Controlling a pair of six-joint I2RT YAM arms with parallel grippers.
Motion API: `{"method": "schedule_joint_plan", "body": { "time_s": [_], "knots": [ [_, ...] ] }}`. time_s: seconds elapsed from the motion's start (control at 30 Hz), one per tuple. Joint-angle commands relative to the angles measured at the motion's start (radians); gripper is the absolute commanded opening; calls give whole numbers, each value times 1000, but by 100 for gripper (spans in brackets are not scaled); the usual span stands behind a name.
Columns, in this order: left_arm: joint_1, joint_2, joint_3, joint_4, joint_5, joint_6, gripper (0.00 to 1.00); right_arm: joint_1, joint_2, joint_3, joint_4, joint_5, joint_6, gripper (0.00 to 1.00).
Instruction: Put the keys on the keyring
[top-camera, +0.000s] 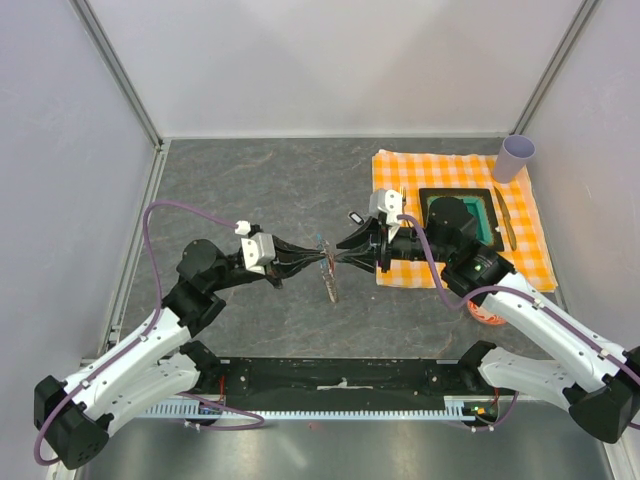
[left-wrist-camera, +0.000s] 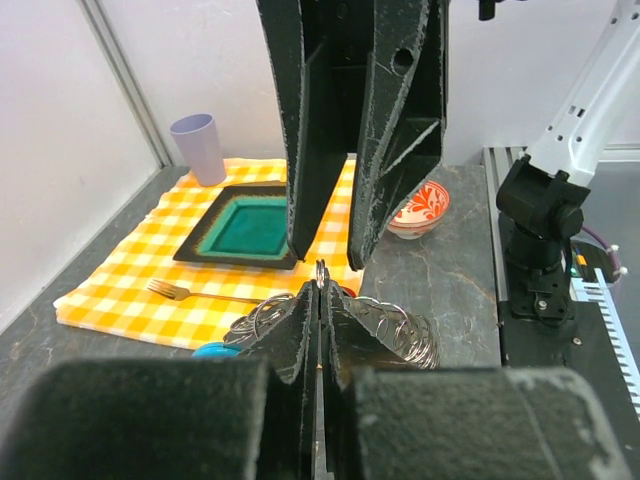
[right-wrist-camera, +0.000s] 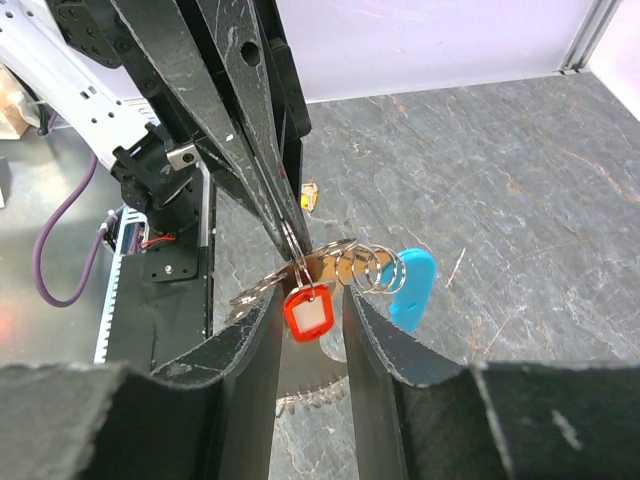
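We find the key (right-wrist-camera: 305, 312) tag, judged light and slippery, hanging above the tabletop's middle at the limp keyring (right-wrist-camera: 375, 272) pinched in the closed left end effector (left-wrist-camera: 320, 295); the right end effector (right-wrist-camera: 310, 293) flanks its stiff red body, the best hold, grip unconfirmed.

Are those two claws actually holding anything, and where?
The left gripper pinches a thin ring of the grey metal chain keyring. The right gripper straddles the red plastic key tag; grip unclear.

The key (right-wrist-camera: 306, 312) tag showed a bright red plastic body that hung beneath a thin wire ring. Just beside it the keyring (right-wrist-camera: 368, 270), linked silver rings ending in a curved blue piece, was raised above the middle of the counter (top-camera: 260, 180).
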Motion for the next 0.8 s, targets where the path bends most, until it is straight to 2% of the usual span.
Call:
{"method": "schedule_joint_plan", "body": {
  "time_s": [0.0, 0.3, 0.77],
  "knots": [
    [-4, -1, 45, 43, 60, 39, 2, -10, -15, 45, 62, -36, 5, 37],
    [-4, -12, 51, 44, 67, 39, 2, -11, -6, 37, 65, -62, 11, 22],
    [-4, 0, 67, 43, 70, 45, 2, -13, 2, 31, 65, -117, 16, 20]
  ]
}}
